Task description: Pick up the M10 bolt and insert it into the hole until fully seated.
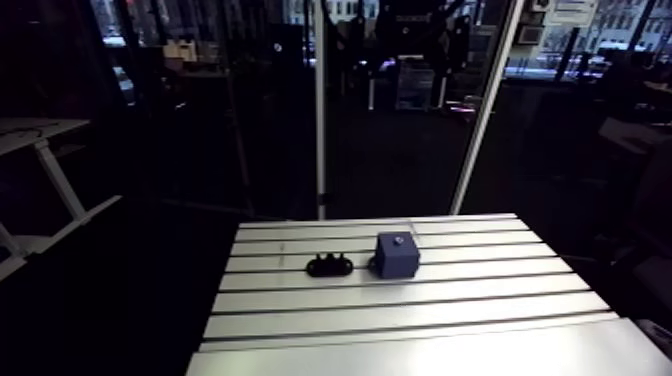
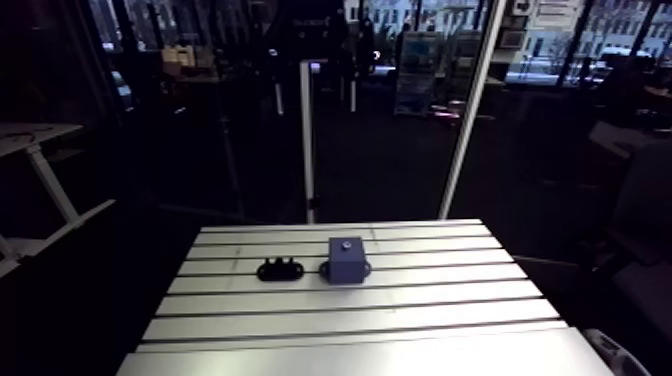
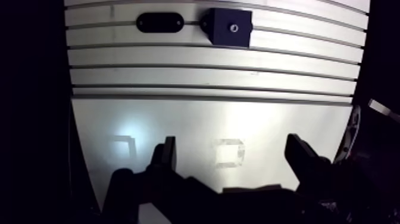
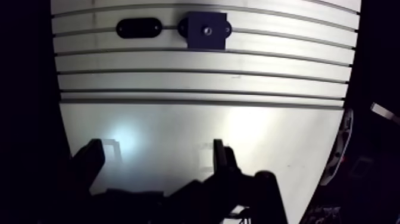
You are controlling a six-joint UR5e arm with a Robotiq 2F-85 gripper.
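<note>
A dark blue block (image 3: 229, 27) stands on the slotted table (image 3: 208, 77), with a small round hole or light spot in its top face. Close beside it lies a black oval holder (image 3: 159, 22). In the arm view the holder (image 1: 330, 265) shows a few low bumps on top, and I cannot make out a bolt there. My gripper (image 3: 232, 156) is open over the smooth near part of the table, far from both things, with nothing between its fingers (image 3: 166, 156). The gripper shows at the top of the arm view, where the block (image 1: 397, 255) sits mid-table.
Several long slots run across the table between my gripper and the block. The table's side edges drop off into darkness on both sides. A bright reflection (image 3: 124, 130) lies on the plate ahead of my gripper.
</note>
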